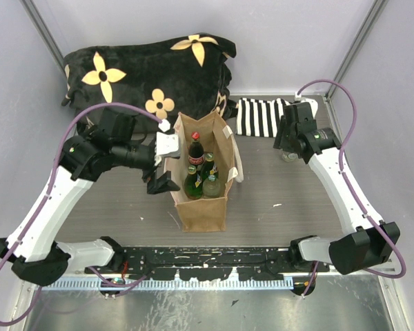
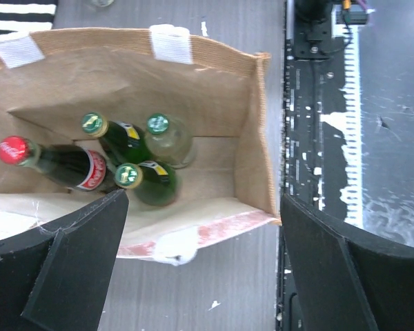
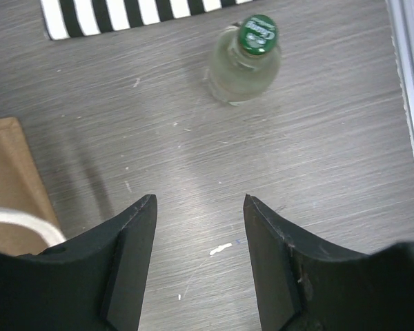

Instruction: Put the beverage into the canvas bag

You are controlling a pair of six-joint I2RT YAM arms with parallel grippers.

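The canvas bag [image 1: 201, 210] stands open in the middle of the table, tan with cream handles. Several bottles stand inside it: a red-capped dark one [image 2: 14, 149], two green ones [image 2: 127, 175] and a clear green-capped one [image 2: 158, 125]. My left gripper [image 1: 167, 164] is open and empty at the bag's left rim. A clear beverage bottle [image 3: 245, 58] with a green cap stands upright on the table near the striped cloth, also seen from above [image 1: 290, 156]. My right gripper [image 3: 199, 201] is open and empty, short of it.
A black flowered blanket [image 1: 152, 65] lies at the back left. A black-and-white striped cloth [image 1: 261, 117] lies behind the bag on the right. The bag's corner and cream handle [image 3: 21, 221] show left of my right gripper. A black rail [image 1: 214, 258] runs along the near edge.
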